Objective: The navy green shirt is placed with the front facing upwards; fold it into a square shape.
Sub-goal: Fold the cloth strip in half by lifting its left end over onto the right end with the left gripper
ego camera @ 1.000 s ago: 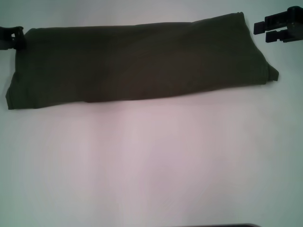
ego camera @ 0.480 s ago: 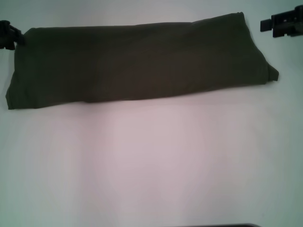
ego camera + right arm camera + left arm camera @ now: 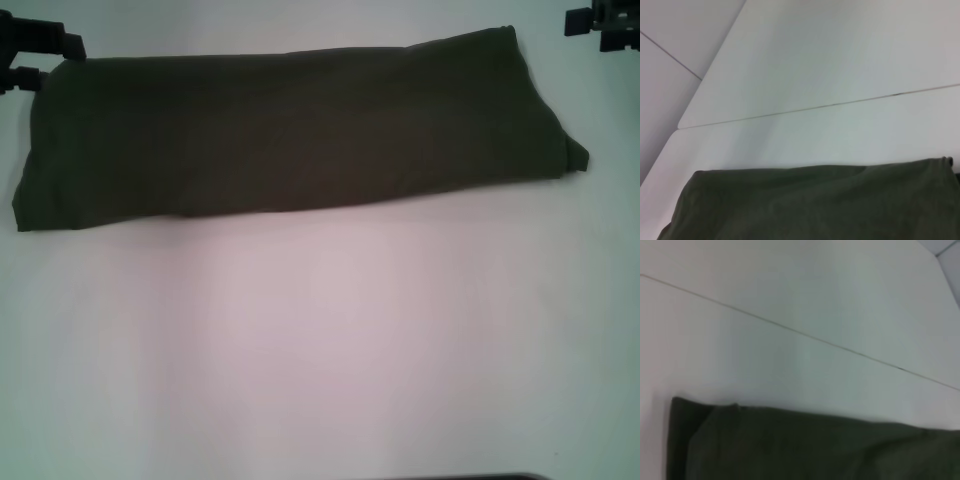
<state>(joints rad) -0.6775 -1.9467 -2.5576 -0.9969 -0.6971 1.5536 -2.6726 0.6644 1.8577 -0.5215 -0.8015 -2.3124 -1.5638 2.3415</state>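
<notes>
Folded navy green shirt (image 3: 290,130) between left pincer (image 3: 40,55), right pincer (image 3: 600,20), grips unclear

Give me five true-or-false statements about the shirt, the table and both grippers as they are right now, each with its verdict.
1. The navy green shirt lies as one long folded band across the far part of the table. True.
2. The shirt's chest lettering faces up in plain sight. False: only plain dark cloth shows in all three views.
3. The left gripper is at the band's far left corner. True.
4. The right gripper is clamped on the shirt's right end. False: it is up at the head view's far right corner, clear of the cloth.
5. The shirt is already a square. False: the band is much longer than it is deep.
</notes>
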